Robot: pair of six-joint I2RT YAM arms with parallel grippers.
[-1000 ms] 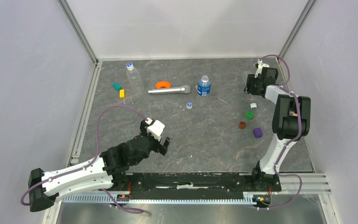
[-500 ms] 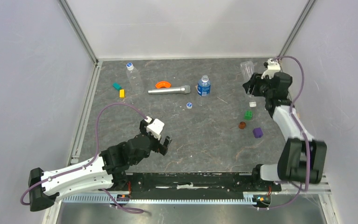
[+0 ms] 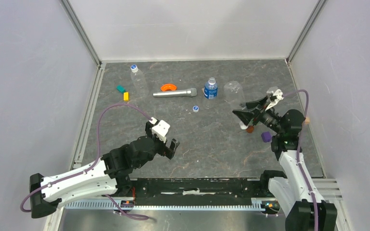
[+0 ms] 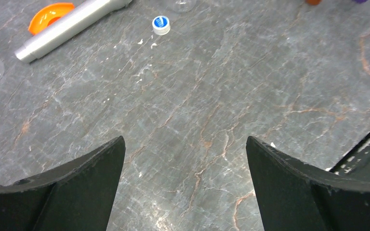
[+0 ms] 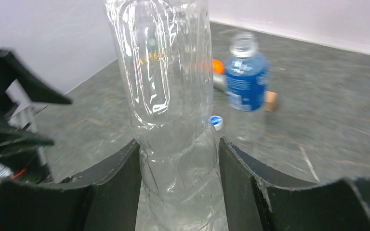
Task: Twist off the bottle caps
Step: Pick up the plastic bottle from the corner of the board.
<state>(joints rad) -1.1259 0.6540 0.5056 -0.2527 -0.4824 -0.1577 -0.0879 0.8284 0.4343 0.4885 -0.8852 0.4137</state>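
Bottle-cap work looks about one third done. One blue-topped loose cap [image 3: 195, 109] lies on the grey table [image 3: 212, 149], just in front of the short blue-label bottle [image 3: 210, 90]. In the right wrist view that bottle's neck looks bare, so it is probably the opened one.

A long clear bottle [image 3: 138, 82] lies near the far left corner with its cap [image 3: 134, 67] still screwed on.

The right gripper [image 3: 251, 110] is clamped around a second clear bottle [image 3: 234, 94], one finger pressed against each side, and holds it above the table at centre right with the wide base pointing away. A small white piece [image 3: 243, 127] shows just below the gripper. It may be this bottle's cap, but I cannot tell for certain.

The left gripper [image 4: 183, 192] hovers over bare table near the front, its fingers spread wide and holding nothing.

By my judgement, two caps remain to be unscrewed.
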